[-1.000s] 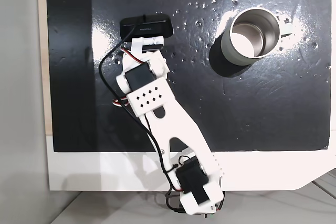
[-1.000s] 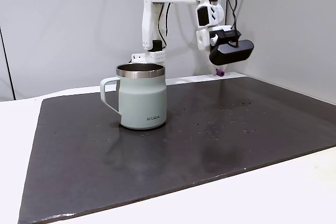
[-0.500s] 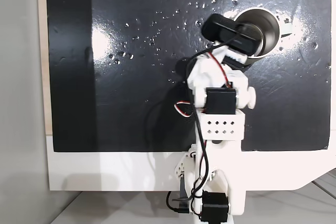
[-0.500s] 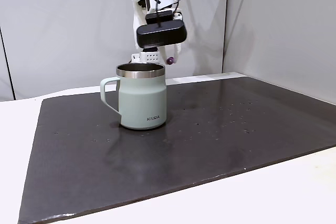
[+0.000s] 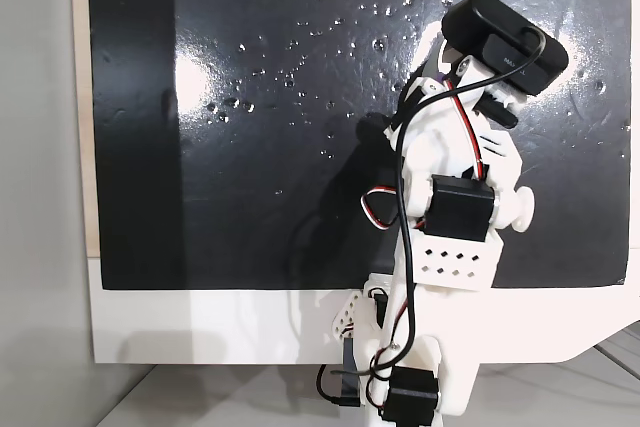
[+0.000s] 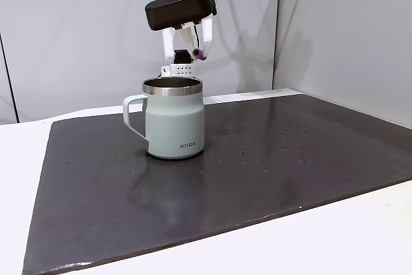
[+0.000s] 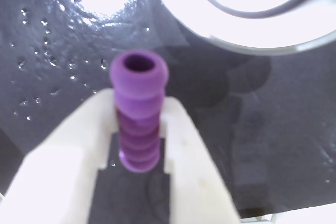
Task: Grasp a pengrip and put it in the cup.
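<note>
My gripper [image 7: 137, 129] clamps the pengrip [image 7: 138, 111] above the cup [image 6: 174, 119], just beside its rim (not centred). Releasing now, I judge it may clip the rim [image 7: 247, 30] and bounce onto the mat [image 6: 270, 159].

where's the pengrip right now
The pengrip is clamped between the gripper fingers, held in the air above the cup, near its right rim in a fixed view.

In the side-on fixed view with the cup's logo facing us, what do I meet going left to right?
Cup handle → cup body → pengrip, held in the gripper above the cup's right rim.
</note>
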Controlling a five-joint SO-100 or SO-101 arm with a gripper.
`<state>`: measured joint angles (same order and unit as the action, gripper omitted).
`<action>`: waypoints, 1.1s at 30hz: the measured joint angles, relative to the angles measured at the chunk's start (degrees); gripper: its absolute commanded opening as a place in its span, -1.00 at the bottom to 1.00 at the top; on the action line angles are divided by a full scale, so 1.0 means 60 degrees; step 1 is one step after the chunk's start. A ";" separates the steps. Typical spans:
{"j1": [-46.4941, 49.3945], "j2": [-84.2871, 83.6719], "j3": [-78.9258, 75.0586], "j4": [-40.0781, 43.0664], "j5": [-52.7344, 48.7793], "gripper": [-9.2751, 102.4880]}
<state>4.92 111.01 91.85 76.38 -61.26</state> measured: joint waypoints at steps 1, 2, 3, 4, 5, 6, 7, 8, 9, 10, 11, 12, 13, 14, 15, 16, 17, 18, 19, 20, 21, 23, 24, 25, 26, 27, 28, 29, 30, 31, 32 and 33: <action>0.0073 0.0000 -0.0044 0.0000 -0.0015 -0.84; 0.0161 0.0000 -0.0073 0.0000 -0.0088 -0.84; 0.0278 0.0000 -0.0088 0.0000 -0.0176 -0.84; 0.0410 0.0000 -0.0088 -0.0088 -0.0264 -0.84; 0.0542 0.0000 -0.0088 -0.0234 -0.0366 -0.84; 0.0674 0.0000 -0.0088 -0.0425 -0.0454 -0.84; 0.0791 0.0000 -0.0088 -0.0630 -0.0527 -0.84; 0.0908 0.0000 -0.0088 -0.0820 -0.0601 -0.84; 0.1025 0.0000 -0.0088 -0.1011 -0.0659 -0.84; 0.1128 0.0000 -0.0088 -0.1187 -0.0703 -0.84; 0.1230 -0.0029 -0.0088 -0.1377 -0.0732 -0.84; 0.1304 -0.0088 -0.0103 -0.1494 -0.0747 -0.84; 0.1348 -0.0132 -0.0117 -0.1553 -0.0762 -0.84; 0.1377 -0.0176 -0.0146 -0.1597 -0.0776 -0.84; 0.1392 -0.0176 -0.0146 -0.1655 -0.0776 -0.84; 0.1392 -0.0176 -0.0146 -0.1729 -0.0776 -0.84; 0.1392 -0.0176 -0.0146 -0.1831 -0.0776 -0.84; 0.1362 -0.0176 -0.0161 -0.1963 -0.0776 -0.84; 0.1362 -0.0176 -0.0161 -0.2109 -0.0776 -0.84; 0.1392 -0.0176 -0.0161 -0.2241 -0.0776 -0.84; 0.1406 -0.0176 -0.0161 -0.2329 -0.0776 -0.84; 0.1494 -0.0176 -0.0161 -0.2402 -0.0776 -0.81; 0.1509 -0.0176 -0.0161 -0.2432 -0.0776 -0.77; 0.1509 -0.0176 -0.0161 -0.2446 -0.0776 -0.73; 0.1509 -0.0176 -0.0146 -0.2446 -0.0776 -0.67; 0.1494 -0.0176 -0.0146 -0.2446 -0.0776 -0.61; 0.1479 -0.0176 -0.0146 -0.2446 -0.0776 -0.54; 0.1465 -0.0161 -0.0088 -0.2446 -0.0776 -0.50; 0.1465 -0.0161 0.0000 -0.2446 -0.0776 -0.46; 0.1465 -0.0132 0.0088 -0.2446 -0.0776 -0.44; 0.1465 -0.0117 0.0161 -0.2446 -0.0776 -0.42; 0.1479 -0.0117 0.0234 -0.2446 -0.0776 -0.41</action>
<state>13.80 110.30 93.25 61.70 -65.92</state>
